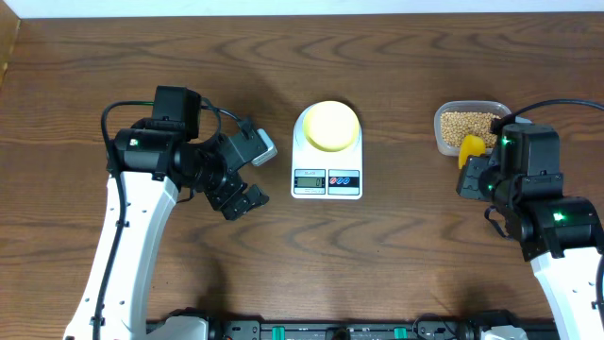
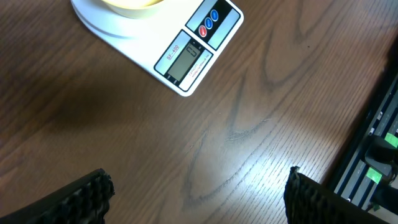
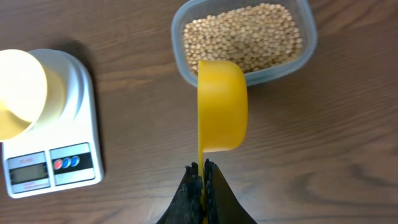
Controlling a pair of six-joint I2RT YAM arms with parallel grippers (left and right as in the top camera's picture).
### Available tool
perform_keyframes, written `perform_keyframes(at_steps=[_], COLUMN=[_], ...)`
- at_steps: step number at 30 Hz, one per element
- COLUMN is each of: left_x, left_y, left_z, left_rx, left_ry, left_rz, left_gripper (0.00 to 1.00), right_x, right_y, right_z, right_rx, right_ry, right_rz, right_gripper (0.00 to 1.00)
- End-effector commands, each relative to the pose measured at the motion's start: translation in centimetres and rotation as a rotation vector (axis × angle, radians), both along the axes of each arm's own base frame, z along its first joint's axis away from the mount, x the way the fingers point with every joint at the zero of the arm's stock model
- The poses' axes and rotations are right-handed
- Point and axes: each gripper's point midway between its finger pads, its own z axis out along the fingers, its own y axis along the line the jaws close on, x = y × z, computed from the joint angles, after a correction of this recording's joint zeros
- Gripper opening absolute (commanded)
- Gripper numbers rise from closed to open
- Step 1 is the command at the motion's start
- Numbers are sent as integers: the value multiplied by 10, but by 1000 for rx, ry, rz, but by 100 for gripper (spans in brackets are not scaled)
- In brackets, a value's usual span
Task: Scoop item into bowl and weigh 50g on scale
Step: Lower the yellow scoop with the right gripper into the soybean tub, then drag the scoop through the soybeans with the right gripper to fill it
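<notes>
Broadly, the wooden table [image 1: 396, 264] carries everything, and the task looks to be at its first scoop. The white scale [image 1: 327, 181] sits at the middle. The left gripper [image 1: 241, 200] hangs to its left, jaws wide apart and holding nothing, over bare wood just beside the scale's front corner.

To the right, well apart from the scale, stands the clear tub [image 1: 440, 130]. The pale yellow bowl [image 1: 330, 125] rests on the scale's round platform, and no beans show in it.

Smaller again is the yellow scoop [image 3: 222, 106]. The right gripper [image 3: 203, 171] has its jaws pinched shut on the thin handle, and the cup reaches the tub's near rim. From the wrist view the cup appears turned on its side, and whether it holds anything cannot be told.

The beans [image 3: 242, 38] all lie in the tub, filling it in a level layer.

By my reading, the next move calls for dipping the cup's mouth into the beans, turning it level to keep the load, then carrying it left over the bowl and pouring in small amounts.
</notes>
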Motion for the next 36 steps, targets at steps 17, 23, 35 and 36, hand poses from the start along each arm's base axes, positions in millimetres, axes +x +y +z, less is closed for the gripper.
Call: perform_keyframes(at_steps=[17,23,35,36], left_x=[-2,-2,-2,-2], left_y=[0,0,0,1], left_z=[-2,-2,-2,-2], left_rx=[8,8,8,8], left_ry=[1,2,2,2], left_rz=[-9,-8,-8,-8], left_gripper=[90,90,90,90], right_x=[44,70,83,85], right_y=[-29,-29,-45,-45], right_z=[-16,-16,-65,-66], right_rx=[-314,-374,-500,-500], right_ry=[15,-35,113,112], right_rz=[94,139,156,156], right_gripper=[1,1,1,1])
